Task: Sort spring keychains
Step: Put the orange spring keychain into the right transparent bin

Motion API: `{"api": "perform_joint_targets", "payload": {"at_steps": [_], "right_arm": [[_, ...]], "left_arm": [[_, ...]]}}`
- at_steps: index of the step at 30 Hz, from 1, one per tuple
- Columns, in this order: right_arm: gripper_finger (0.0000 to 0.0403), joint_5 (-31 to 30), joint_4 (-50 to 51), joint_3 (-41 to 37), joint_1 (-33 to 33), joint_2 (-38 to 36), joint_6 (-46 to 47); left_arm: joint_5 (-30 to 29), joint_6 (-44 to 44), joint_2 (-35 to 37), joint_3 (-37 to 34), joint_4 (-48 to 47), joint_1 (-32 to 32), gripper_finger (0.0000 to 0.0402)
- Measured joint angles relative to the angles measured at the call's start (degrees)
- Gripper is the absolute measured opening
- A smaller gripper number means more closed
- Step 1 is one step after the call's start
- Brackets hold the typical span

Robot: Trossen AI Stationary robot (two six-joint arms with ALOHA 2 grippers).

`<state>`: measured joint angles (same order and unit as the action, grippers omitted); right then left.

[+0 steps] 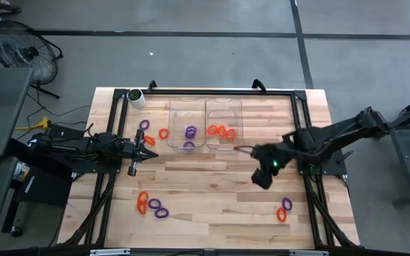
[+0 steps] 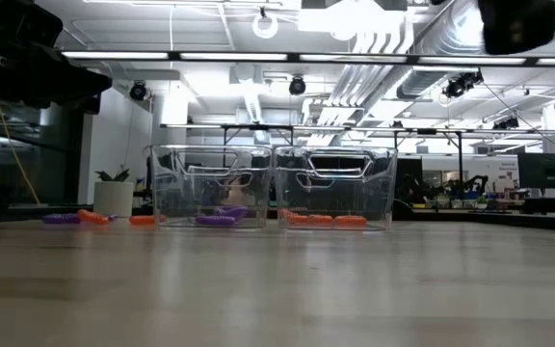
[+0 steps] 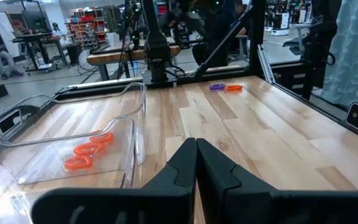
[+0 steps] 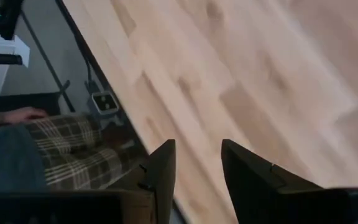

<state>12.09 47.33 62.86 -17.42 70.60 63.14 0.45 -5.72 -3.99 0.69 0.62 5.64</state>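
Two clear trays stand side by side at the far middle of the table. The left tray holds purple spring keychains. The right tray holds orange ones, which also show in the left wrist view. Loose orange and purple keychains lie at the near left, at the near right and left of the trays. My right gripper hangs open over bare wood right of centre, holding nothing. My left gripper rests shut at the table's left.
A white pot with a green plant stands at the far left corner. A black frame runs round the table's edges. Beyond the near edge the right wrist view shows a person's plaid-clad legs. Bare wood lies between the trays and the near keychains.
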Motion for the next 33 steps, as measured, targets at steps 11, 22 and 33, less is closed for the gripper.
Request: {"api": "perform_joint_targets", "payload": {"at_steps": [11, 22, 33], "right_arm": [[0.0124, 0.33, -11.39, -10.11, -16.64, 0.01, 33.25], [0.0124, 1.38, -23.32, -20.66, -29.04, 0.05, 56.64], [0.0124, -2.97, -22.09, -24.47, -31.11, 2.16, 53.93]], "left_arm": [[0.0, 0.0, 0.01, 0.0, 0.02, -0.01, 0.0001], [0.0, 0.0, 0.0, 0.0, 0.01, -0.01, 0.0001], [0.0, 0.0, 0.0, 0.0, 0.01, 0.0, 0.0001]]}}
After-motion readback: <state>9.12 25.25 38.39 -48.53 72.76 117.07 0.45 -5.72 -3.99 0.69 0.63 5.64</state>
